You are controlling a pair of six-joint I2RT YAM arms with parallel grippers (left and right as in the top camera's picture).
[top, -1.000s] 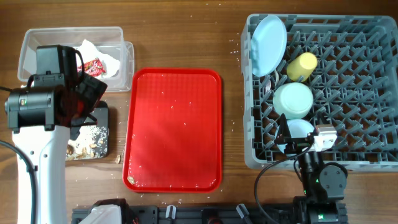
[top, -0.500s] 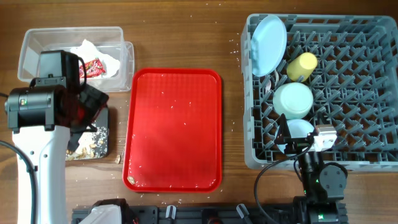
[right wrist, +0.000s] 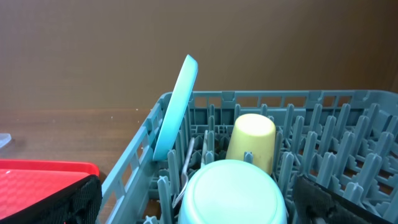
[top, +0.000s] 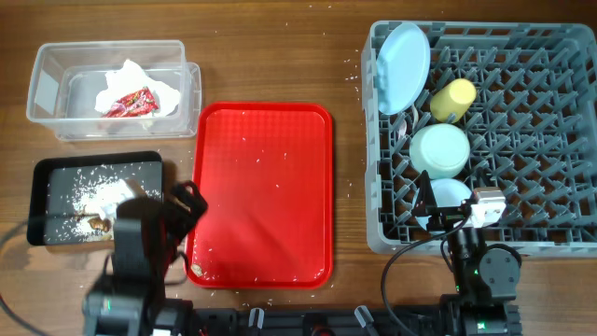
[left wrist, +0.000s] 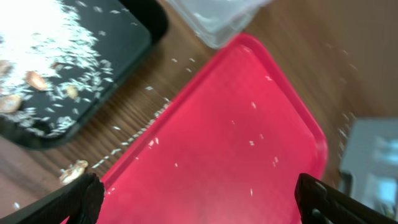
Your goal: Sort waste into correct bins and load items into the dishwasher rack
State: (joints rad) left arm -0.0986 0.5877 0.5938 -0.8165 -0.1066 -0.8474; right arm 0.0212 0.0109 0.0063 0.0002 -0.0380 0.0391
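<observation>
The clear tub (top: 47,89) at the back left holds the white napkin (top: 131,79) and the red wrapper (top: 131,101). The black tray (top: 56,170) in front of it holds food scraps (top: 103,198), also seen in the left wrist view (left wrist: 37,81). The grey rack (top: 560,140) on the right holds the light blue plate (top: 403,67) on edge, the yellow cup (top: 452,99), the pale green bowl (top: 439,149) upside down and the light blue bowl (top: 451,192). A white utensil (right wrist: 186,167) stands beside the green bowl (right wrist: 233,193). My left gripper (left wrist: 202,202) is open and empty by the red tray's left edge. My right gripper (right wrist: 199,208) is open at the rack's front edge (top: 450,215).
The flat red tray (top: 261,187) lies in the middle, dotted with white crumbs. Loose scraps (left wrist: 73,172) and grains lie on the wood between the black tray and the red tray. Both arm bases stand at the table's front edge.
My left arm has drawn back from over the tub and black tray to the front edge, uncovering both. The right arm and the rack's contents have not moved.
</observation>
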